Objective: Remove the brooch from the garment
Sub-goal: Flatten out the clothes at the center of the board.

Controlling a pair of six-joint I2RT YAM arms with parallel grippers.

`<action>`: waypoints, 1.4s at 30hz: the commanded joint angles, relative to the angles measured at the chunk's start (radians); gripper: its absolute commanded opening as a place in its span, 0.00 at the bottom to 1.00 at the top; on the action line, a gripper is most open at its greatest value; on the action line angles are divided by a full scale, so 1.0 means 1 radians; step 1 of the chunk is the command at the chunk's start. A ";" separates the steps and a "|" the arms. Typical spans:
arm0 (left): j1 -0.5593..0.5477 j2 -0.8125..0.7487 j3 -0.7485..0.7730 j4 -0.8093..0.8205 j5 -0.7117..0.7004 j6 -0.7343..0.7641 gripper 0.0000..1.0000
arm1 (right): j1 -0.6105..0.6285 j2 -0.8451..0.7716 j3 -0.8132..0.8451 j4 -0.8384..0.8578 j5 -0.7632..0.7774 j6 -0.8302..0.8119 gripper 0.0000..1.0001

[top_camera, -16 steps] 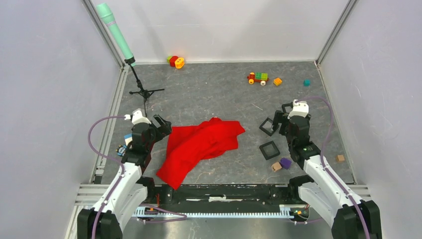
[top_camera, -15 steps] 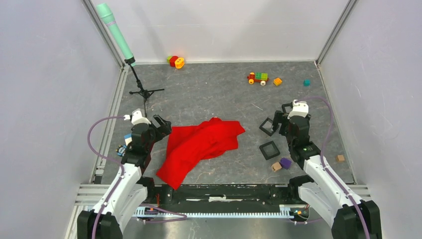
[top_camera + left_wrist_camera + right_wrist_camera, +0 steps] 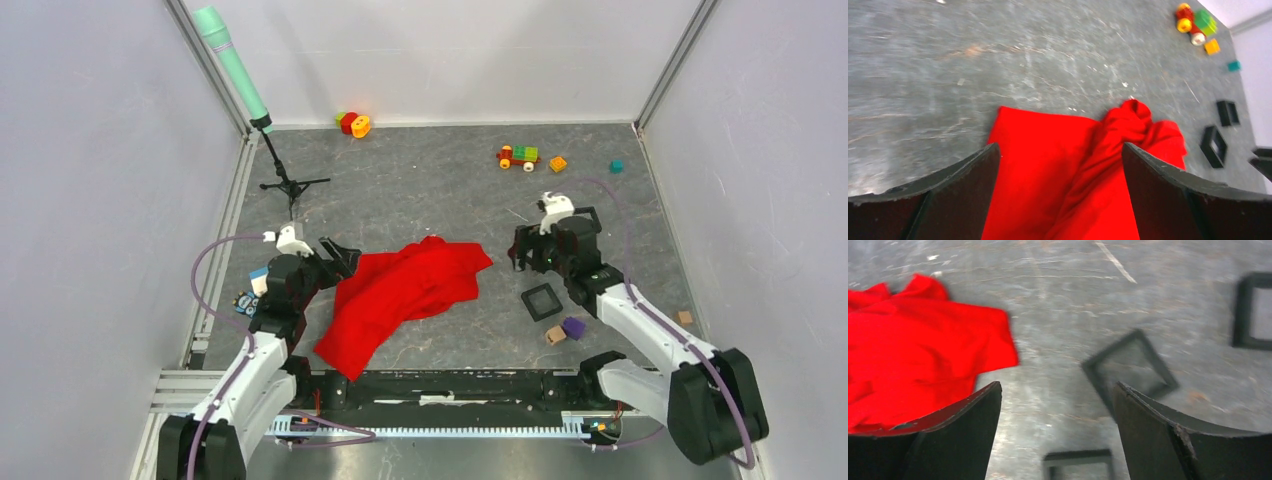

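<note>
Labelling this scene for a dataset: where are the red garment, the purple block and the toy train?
red garment (image 3: 405,290): top view, middle of the cloth.
purple block (image 3: 573,326): top view, its top face.
toy train (image 3: 525,154): top view, its green block.

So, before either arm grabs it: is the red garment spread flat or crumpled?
Crumpled: the garment lies folded over itself, with a bunched hump at its far edge.

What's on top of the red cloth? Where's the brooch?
Nothing lies on the red cloth; only bare, bunched folds show. No brooch can be seen. It may be hidden in the folds or underneath.
</note>
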 commanded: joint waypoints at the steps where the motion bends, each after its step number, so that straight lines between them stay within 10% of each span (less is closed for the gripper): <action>1: 0.000 0.081 0.010 0.160 0.200 -0.037 0.93 | 0.101 0.076 0.100 0.011 -0.074 -0.008 0.85; 10: -0.015 0.138 0.040 0.084 0.261 -0.075 0.84 | 0.204 0.319 0.209 0.010 0.005 -0.016 0.66; 25: -0.026 -0.195 0.209 -0.680 0.012 -0.375 1.00 | 0.315 0.609 0.387 -0.105 0.243 -0.073 0.50; 33: -0.025 -0.168 0.358 -1.002 -0.053 -0.463 1.00 | 0.304 0.569 0.372 -0.052 0.209 -0.049 0.01; 42: -0.030 -0.088 0.370 -1.051 0.060 -0.362 0.97 | 0.166 0.586 0.696 -0.177 0.124 -0.019 0.00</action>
